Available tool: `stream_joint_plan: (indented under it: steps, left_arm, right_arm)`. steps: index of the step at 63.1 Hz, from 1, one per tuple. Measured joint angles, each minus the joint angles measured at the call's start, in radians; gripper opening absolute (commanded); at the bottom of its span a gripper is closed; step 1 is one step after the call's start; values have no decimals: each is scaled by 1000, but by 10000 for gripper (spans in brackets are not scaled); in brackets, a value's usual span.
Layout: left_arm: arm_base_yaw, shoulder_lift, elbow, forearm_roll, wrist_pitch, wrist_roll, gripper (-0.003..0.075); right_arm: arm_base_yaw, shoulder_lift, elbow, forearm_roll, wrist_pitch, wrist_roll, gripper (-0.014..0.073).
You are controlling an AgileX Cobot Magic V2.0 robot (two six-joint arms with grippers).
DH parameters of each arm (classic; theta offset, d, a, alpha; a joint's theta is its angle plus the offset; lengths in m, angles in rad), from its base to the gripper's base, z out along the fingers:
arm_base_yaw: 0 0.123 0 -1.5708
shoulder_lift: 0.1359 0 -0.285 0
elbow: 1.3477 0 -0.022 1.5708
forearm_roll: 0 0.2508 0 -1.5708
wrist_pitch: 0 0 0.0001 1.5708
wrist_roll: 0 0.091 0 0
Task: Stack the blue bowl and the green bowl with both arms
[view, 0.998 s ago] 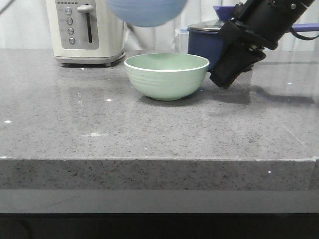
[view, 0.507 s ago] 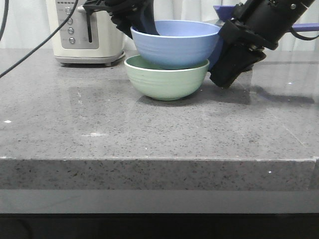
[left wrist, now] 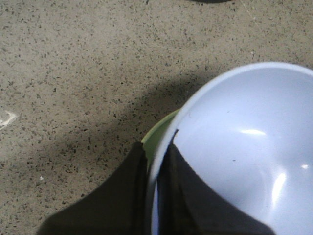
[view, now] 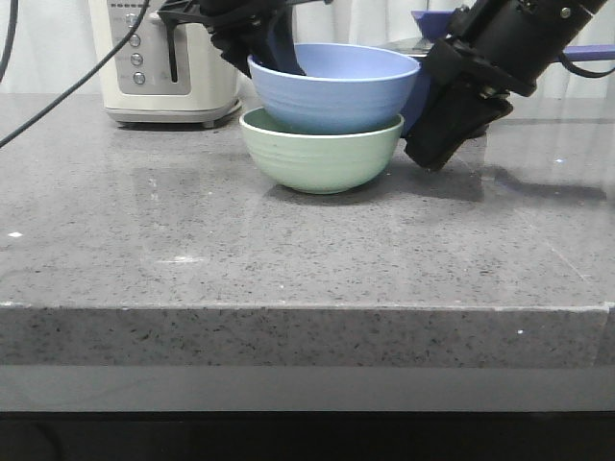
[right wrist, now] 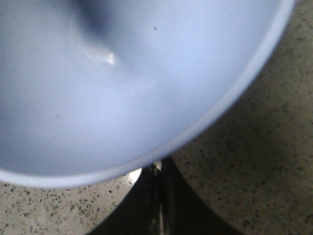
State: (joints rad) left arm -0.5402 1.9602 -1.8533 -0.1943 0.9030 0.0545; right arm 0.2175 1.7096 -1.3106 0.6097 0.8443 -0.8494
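The blue bowl (view: pixel 332 88) rests inside the green bowl (view: pixel 320 154) at mid-table, tilted a little, its left rim higher. My left gripper (view: pixel 277 50) comes in from the upper left and is shut on the blue bowl's left rim. In the left wrist view its fingers (left wrist: pixel 132 186) pinch the pale rim of the blue bowl (left wrist: pixel 244 147), with a sliver of the green bowl (left wrist: pixel 159 137) beneath. My right gripper (view: pixel 430 152) hangs just right of the green bowl, shut on nothing. Its closed fingers (right wrist: pixel 168 196) sit below the blue bowl (right wrist: pixel 127 78) in the right wrist view.
A cream toaster (view: pixel 163 58) stands at the back left. A dark navy saucepan (view: pixel 382 84) stands behind the bowls, partly hidden by my right arm. A black cable (view: pixel 67 91) hangs at the left. The counter's front edge (view: pixel 307 307) runs across the foreground.
The blue bowl came down from above the frame into the green bowl, held by my left gripper. It has since settled slightly lower. The right arm has not moved.
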Motion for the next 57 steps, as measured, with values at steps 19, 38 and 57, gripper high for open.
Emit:
stream_joint_plan:
  steps: [19,38,57]
  left_arm:
    - [0,1,0,2,0,0,369]
    - [0,-27,0,33,24,0,369]
    - [0,-185,-2,141,132,-13,369]
  right_arm:
    - [0,0,0,0,2,0,-63]
    - [0,0,0,0,2,0,-63]
    - [0,0,0,0,2,0,-63]
